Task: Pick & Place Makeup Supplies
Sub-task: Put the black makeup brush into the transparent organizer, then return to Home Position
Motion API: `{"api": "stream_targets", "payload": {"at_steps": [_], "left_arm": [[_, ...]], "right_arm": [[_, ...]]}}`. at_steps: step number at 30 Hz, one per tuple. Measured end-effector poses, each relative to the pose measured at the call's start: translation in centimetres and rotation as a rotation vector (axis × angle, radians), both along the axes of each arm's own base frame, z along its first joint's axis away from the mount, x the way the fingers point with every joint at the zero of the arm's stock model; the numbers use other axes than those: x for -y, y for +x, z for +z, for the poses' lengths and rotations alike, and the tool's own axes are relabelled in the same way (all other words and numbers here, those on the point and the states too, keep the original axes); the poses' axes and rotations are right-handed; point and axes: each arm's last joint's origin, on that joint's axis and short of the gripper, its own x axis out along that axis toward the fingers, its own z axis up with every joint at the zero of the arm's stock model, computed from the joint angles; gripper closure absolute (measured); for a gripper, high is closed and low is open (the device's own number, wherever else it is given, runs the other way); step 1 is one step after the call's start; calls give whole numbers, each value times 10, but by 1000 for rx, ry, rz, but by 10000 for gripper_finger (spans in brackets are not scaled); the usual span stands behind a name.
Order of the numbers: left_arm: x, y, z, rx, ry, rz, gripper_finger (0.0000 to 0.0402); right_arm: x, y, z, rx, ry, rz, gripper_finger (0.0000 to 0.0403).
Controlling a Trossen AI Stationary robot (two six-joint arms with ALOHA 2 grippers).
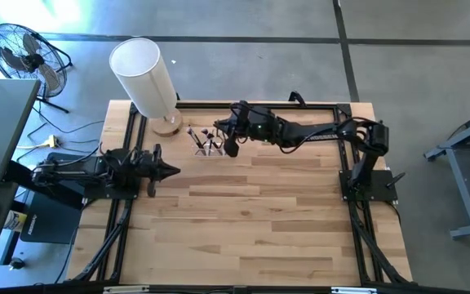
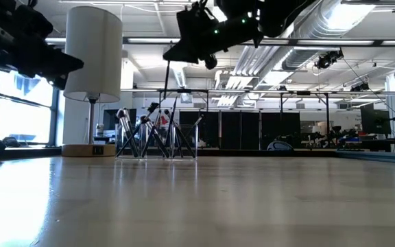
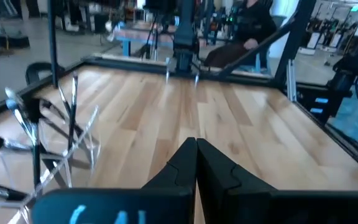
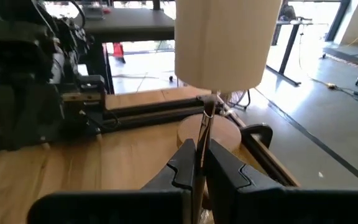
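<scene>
Several makeup brushes [image 2: 149,130] stand leaning in a small clear holder [image 1: 208,145] at the table's far side, beside a tall white cylinder [image 1: 145,73] on a round wooden base. My right gripper [image 4: 201,163] hovers over the holder, also in the high view [image 1: 218,130], shut on one thin brush [image 2: 169,96]. That brush's lower end reaches down among the standing brushes; whether it touches them I cannot tell. My left gripper [image 3: 196,155] is shut and empty, drawn back at the table's left edge [image 1: 170,171]. My right gripper pinches the thin brush's handle [image 4: 204,134] between its two fingers. The fingers come nearly level from the table's right side and lie across the brush. The brush stands almost upright, one end [image 4: 211,104] above the fingers, the rest hanging below toward the holder.
The cylinder's wooden base [image 4: 213,134] sits just beyond the held brush. Black rails [image 1: 300,104] frame the table's far and side edges. A floor fan [image 1: 23,53] stands off the table at far left. Bare wood [image 1: 259,212] spreads over the middle and near side.
</scene>
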Motion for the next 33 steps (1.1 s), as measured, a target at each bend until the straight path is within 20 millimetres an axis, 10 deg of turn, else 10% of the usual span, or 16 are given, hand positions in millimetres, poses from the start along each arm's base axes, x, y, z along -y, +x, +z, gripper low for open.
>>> {"api": "stream_targets", "payload": {"at_steps": [16, 28, 33], "left_arm": [[1, 0, 0, 12, -40, -31, 401], [1, 0, 0, 10, -39, -20, 401], [1, 0, 0, 10, -39, -18, 401]], "right_arm": [[9, 21, -65, -127, 55, -1, 371], [16, 18, -71, -134, 157, -17, 296], [14, 11, -44, -98, 86, 27, 275]]}}
